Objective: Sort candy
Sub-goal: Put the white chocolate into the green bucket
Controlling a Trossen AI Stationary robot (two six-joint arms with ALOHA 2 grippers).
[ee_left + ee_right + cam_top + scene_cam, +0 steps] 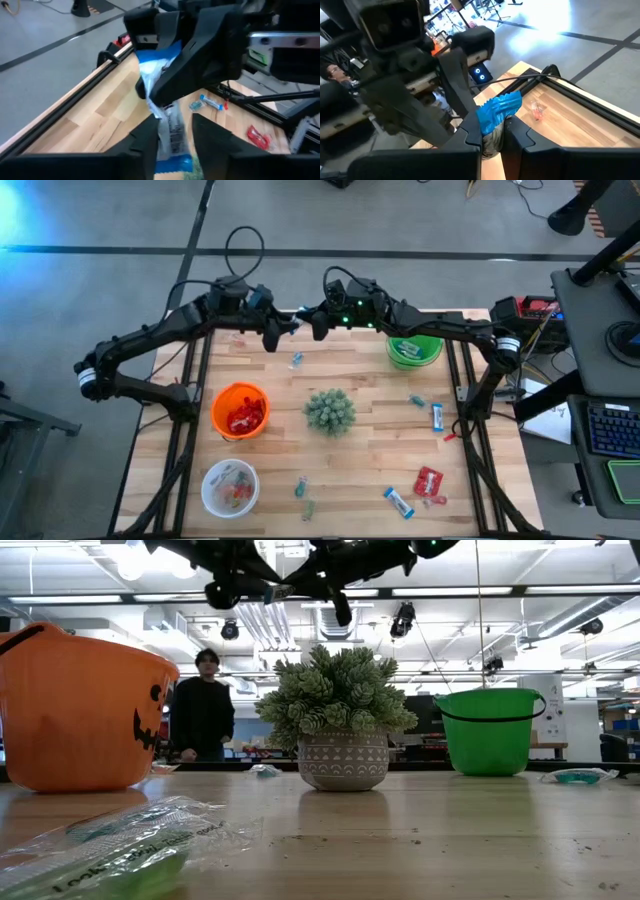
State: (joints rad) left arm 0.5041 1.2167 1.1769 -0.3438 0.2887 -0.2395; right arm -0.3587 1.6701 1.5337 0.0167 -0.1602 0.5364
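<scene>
Above the tabletop's (380,445) far edge, the right claw (492,131) pinches a blue-wrapped bar (499,112) for handover; the left claw (172,131) is spread, apparently releasing it.

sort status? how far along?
Done: red candy in the orange bowl, pieces in the clear bowl and green bowl. In hand: a blue bar passing from left gripper to right gripper above the table's far edge. Left: loose candy scattered on the table.

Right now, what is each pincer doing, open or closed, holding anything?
Left pincer: open, its fingers on either side of the blue-and-white bar.
Right pincer: closed on the same bar, above the table's far edge.
</scene>
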